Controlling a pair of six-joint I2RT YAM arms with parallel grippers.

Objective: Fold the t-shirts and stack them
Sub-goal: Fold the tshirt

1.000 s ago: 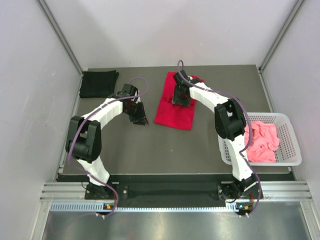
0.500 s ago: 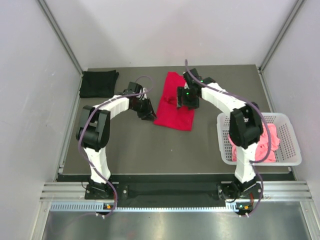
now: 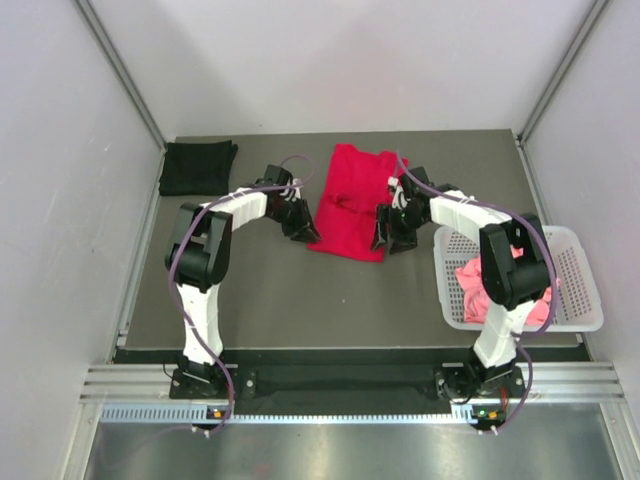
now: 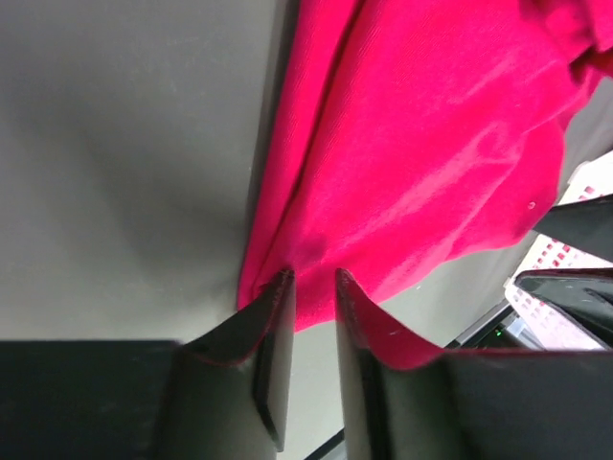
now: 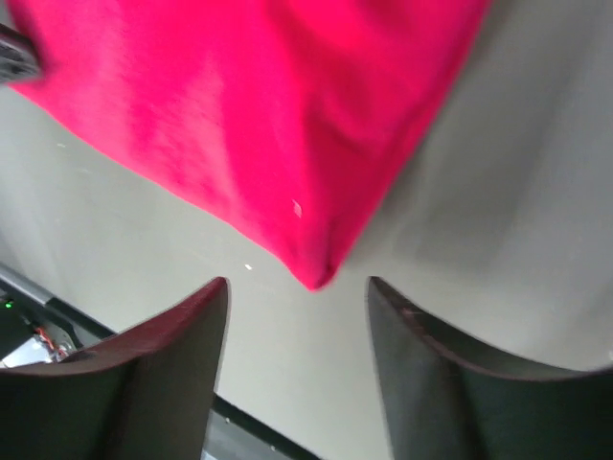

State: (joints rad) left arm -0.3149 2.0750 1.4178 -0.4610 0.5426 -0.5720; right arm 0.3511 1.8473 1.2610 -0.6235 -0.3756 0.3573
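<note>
1. Top external view
   - The red t-shirt lies flat in the middle of the table. Its long axis runs from far to near, with the near end leaning a little to the left. We cannot tell which end is the collar.
   - The black t-shirt sits folded at the far-left corner, and the pink t-shirt is bunched in the basket.
   - The left gripper is at the red shirt's near-left corner and the right gripper at its near-right corner.
   - We see two risks here. If one corner lifts before the other, the fold will skew. The right arm is also close to the basket and could nudge it.

2. Left wrist view
   - The fingers stand nearly together, with the hem right at their tips.
   - We cannot tell whether the cloth is pinched.
   - The shirt's edge runs away from the tips up the view.
   - The likely fault is catching only the top layer, or nothing at all, so that this corner slips out when the arm rises.

3. Right wrist view
   - The jaws are spread wide and hold nothing.
   - The shirt's corner points into the gap between them but touches neither finger.
   - If they close from here, they may meet short of the cloth or nip only its very tip.
</note>
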